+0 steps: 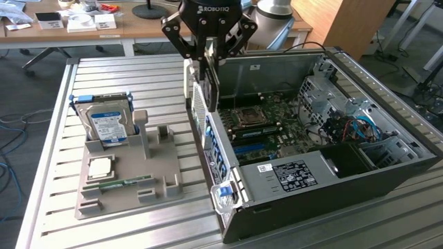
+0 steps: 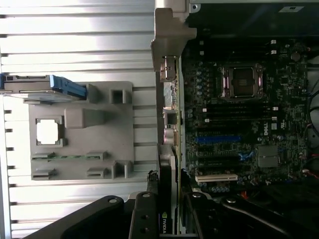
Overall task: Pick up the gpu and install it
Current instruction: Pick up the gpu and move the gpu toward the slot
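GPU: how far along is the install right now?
Done: the gpu is off the grey parts tray. In hand: the gripper has its fingers shut on it, holding it on edge at the rear edge of the open computer case, beside the motherboard. Left: it is not seated; the blue expansion slot is bare.

A black computer case (image 1: 395, 176) lies open on its side on a slatted aluminium table (image 1: 124, 72), its motherboard (image 1: 277, 113) facing up with the bare processor socket (image 1: 248, 116) near the middle. A silver power supply (image 1: 291, 176) sits at the end nearest the exterior camera, and blue cables (image 1: 360, 127) curl by the drive bays. Beside the case, on the exterior view's left, a grey fixture (image 1: 132, 197) holds 3 parts: 1 hard drive (image 1: 105, 124) upright, 1 processor chip (image 1: 100, 167) lying flat, and 1 green memory stick (image 1: 121, 182) in a slot. A wooden desk (image 1: 138, 28) stands behind.
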You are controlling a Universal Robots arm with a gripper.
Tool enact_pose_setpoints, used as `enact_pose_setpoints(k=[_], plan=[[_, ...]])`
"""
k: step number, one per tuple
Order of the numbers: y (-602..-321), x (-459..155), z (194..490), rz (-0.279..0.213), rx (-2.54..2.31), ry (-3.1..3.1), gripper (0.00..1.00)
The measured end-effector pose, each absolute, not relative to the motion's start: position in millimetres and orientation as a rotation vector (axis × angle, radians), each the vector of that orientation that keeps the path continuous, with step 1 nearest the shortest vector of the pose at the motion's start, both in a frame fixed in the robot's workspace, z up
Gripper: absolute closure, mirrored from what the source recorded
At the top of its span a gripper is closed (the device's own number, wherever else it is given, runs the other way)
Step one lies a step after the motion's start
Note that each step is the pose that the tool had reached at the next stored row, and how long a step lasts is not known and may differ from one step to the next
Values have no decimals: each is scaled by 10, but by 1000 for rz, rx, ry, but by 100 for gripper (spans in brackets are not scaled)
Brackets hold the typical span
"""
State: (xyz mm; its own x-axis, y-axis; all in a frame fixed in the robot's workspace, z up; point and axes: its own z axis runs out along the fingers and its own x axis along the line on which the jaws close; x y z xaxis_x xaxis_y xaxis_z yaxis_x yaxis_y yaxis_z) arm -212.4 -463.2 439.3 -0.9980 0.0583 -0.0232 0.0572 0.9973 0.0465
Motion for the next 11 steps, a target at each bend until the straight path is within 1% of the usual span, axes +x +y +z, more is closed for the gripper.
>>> enact_pose_setpoints(k=[11], plan=[[-4632, -1891, 4392, 72, 90, 3115, 73]])
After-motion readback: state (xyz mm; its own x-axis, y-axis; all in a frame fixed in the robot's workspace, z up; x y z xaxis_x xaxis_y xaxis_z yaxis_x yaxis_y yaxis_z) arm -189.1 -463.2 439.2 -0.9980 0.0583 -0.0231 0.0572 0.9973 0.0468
